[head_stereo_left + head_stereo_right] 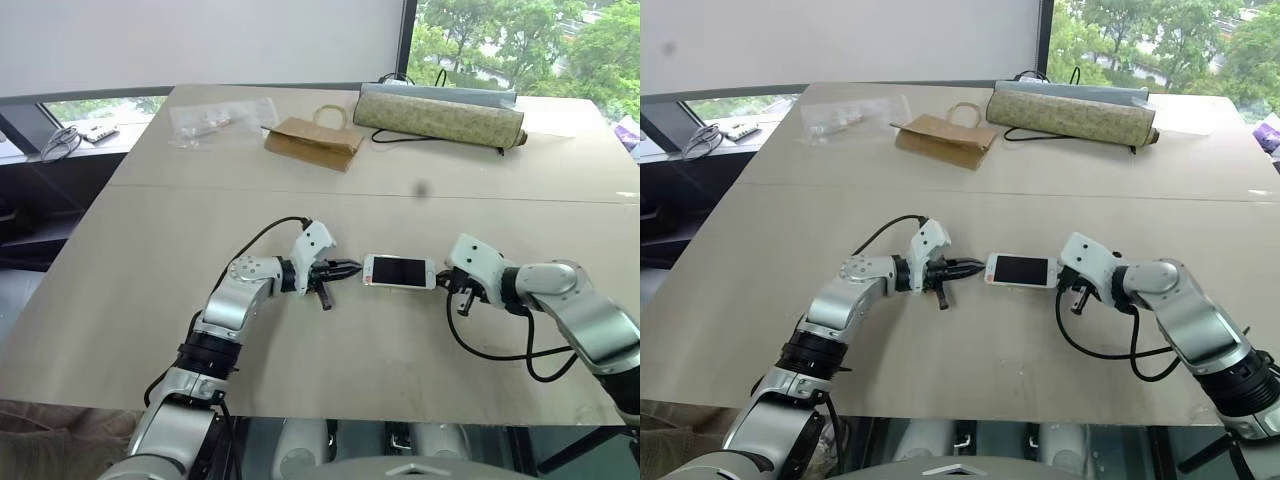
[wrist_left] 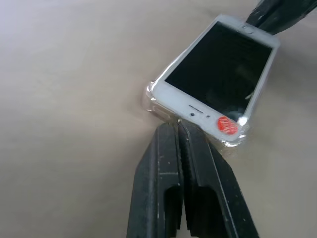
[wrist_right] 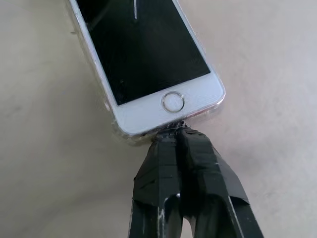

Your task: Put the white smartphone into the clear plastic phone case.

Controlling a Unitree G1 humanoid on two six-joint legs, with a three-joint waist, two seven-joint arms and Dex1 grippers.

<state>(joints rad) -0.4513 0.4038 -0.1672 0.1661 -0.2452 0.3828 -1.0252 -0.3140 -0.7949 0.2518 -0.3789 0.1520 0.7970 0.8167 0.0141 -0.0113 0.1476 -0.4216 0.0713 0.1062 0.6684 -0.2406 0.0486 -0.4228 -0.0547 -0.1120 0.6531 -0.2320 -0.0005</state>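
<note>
**Phone braced end to end by two closed grippers**

A wide pale table [image 1: 330,330] is seen, with a rolled patterned mat [image 1: 440,117], a brown paper bag [image 1: 313,141] and a crinkled clear plastic bag [image 1: 222,118] lying along its far side. Near the table's middle the white smartphone [image 1: 399,272] is laid screen up inside the clear plastic phone case [image 2: 233,143], whose rim is seen around its edges. The left gripper [image 2: 181,130], fingers pressed together, is set against the phone's left end. The right gripper [image 3: 174,130], likewise closed, is set against the home-button end.
</note>
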